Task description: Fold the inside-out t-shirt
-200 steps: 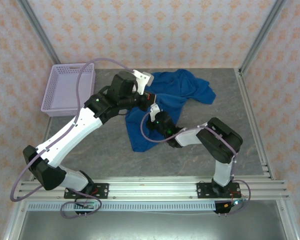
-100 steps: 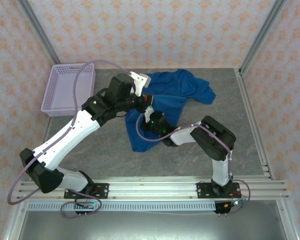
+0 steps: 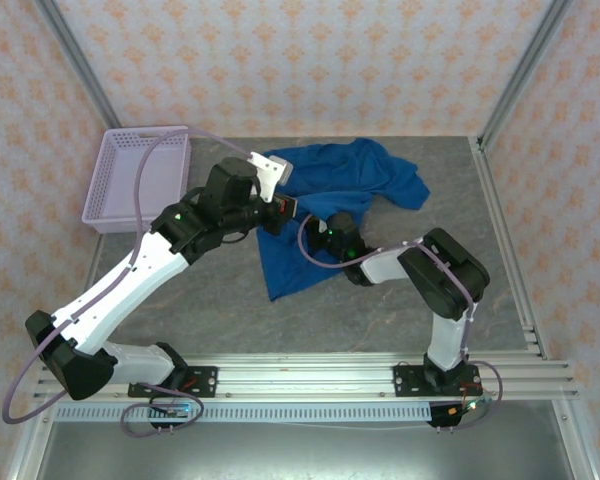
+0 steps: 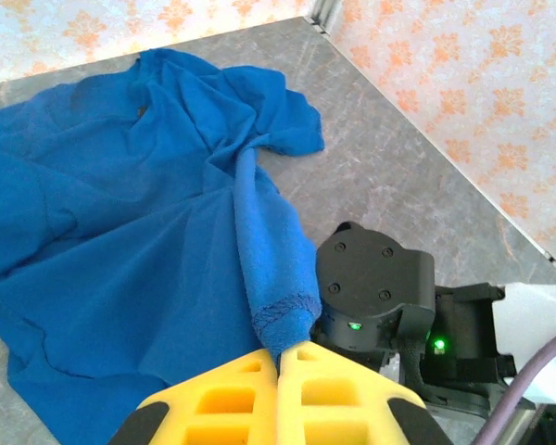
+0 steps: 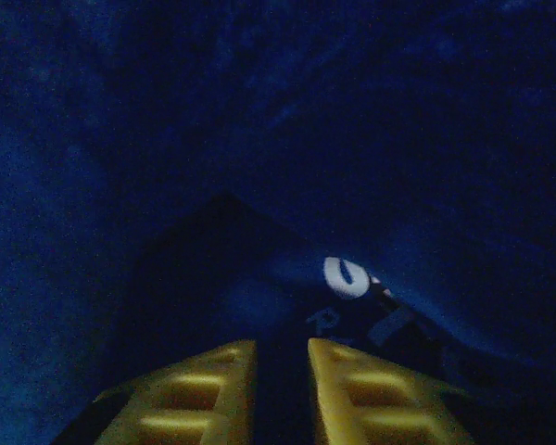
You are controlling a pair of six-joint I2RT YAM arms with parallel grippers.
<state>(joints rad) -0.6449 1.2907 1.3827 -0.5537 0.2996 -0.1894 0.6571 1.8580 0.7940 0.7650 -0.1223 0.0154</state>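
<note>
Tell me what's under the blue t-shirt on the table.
The right hand is under the t-shirt, blue cloth draped all round it, white lettering on the fabric just ahead. Grey table shows around the shirt; whatever else lies beneath is covered.

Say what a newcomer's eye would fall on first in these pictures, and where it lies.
The royal-blue t-shirt lies crumpled across the far middle of the grey table. The left gripper is shut on a twisted strip of its hem, pulled taut. The right gripper is buried in the shirt's dark folds beside white lettering. A lavender basket sits at the far left.
</note>
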